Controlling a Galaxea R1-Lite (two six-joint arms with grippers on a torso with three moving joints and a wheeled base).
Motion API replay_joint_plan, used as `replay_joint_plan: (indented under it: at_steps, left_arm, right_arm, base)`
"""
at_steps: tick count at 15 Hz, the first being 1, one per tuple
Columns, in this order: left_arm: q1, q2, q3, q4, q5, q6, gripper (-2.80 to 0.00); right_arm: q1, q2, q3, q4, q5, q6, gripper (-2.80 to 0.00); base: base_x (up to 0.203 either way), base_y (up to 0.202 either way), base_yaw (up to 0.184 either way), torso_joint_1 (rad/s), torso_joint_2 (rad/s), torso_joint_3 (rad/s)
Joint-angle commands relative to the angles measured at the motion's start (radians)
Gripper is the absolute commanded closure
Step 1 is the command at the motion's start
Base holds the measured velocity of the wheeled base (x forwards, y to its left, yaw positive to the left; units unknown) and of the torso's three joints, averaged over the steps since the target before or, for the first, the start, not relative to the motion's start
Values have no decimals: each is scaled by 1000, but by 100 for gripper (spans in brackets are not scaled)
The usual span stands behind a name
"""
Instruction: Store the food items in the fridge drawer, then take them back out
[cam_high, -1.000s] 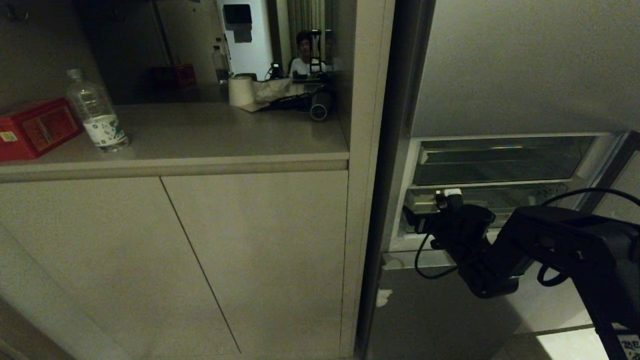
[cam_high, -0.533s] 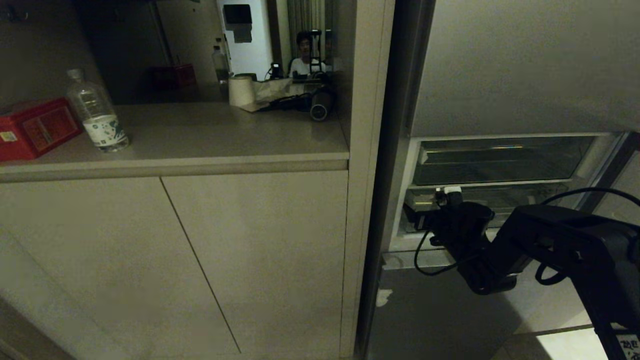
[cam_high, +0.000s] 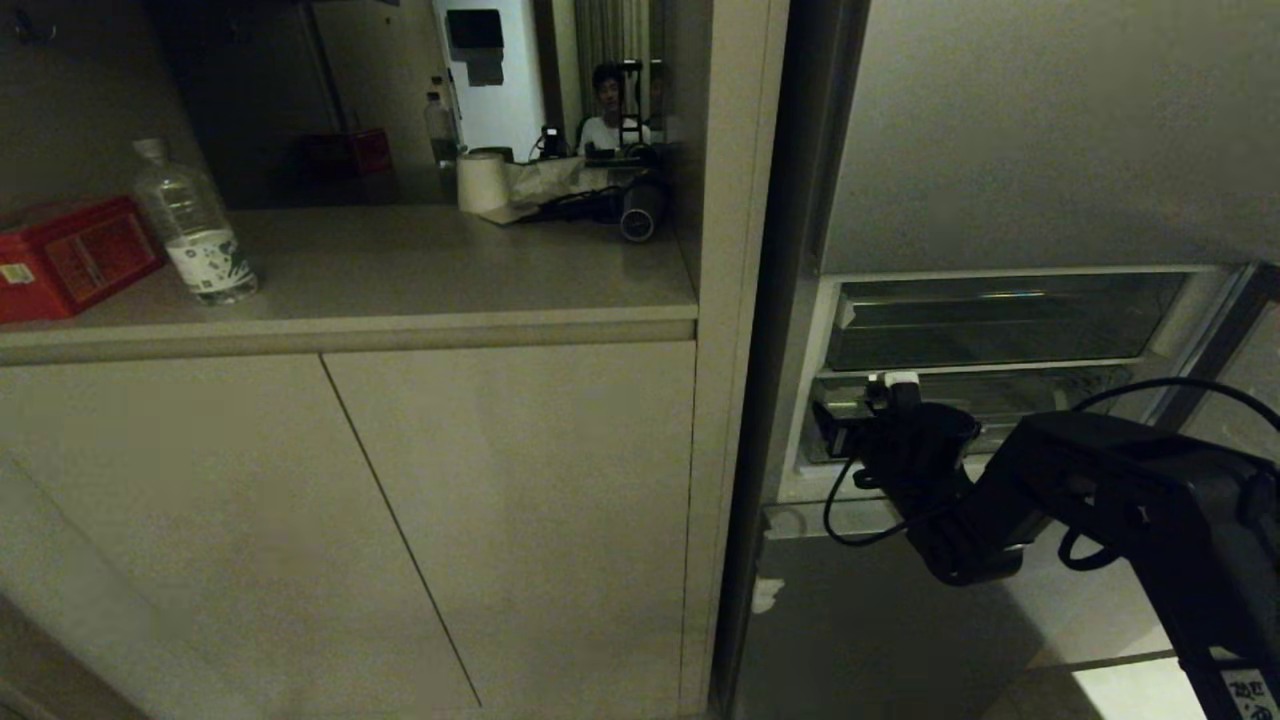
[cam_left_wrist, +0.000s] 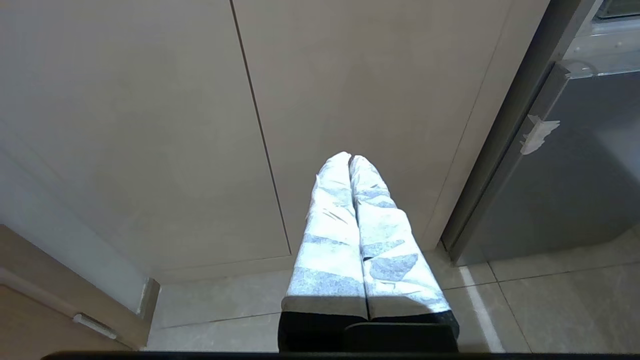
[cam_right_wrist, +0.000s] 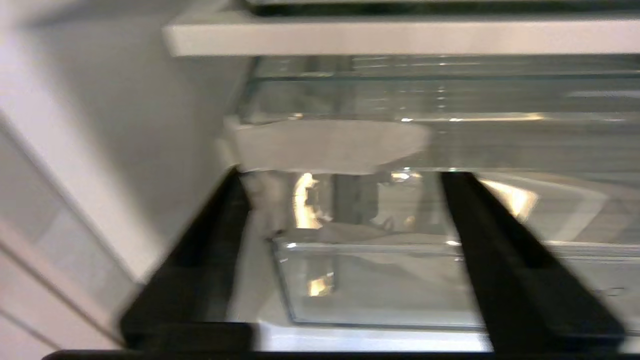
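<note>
On my head view I see a counter (cam_high: 420, 270) to the left of the fridge. A red box (cam_high: 65, 258) sits at its far left, a water bottle (cam_high: 195, 228) just beside it. Farther back are a paper roll (cam_high: 483, 181) and a dark cylindrical object. Cabinet doors (cam_high: 350, 520) run below.

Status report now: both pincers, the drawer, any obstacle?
Right pincer open at drawer front, taped corner between fingers. Left pincer shut, parked by cabinet. No food seen, nothing in the way.
</note>
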Motion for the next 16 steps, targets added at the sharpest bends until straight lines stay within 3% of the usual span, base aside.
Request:
replay_joint_plan:
  at_steps: [1, 9, 16]
  left_arm:
    - [0, 1, 0, 1, 0, 0, 0]
    - [0, 1, 0, 1, 0, 0, 0]
    - [0, 1, 0, 1, 0, 0, 0]
  right_arm:
    - [6, 1, -10, 14, 1, 1, 0]
    - [51, -15, 2, 34, -38, -10, 0]
    - [54, -126, 237, -35, -37, -6, 0]
  base:
    - [0, 0, 0, 0, 0, 0]
    - [0, 0, 0, 0, 0, 0]
    - [0, 0, 0, 0, 0, 0]
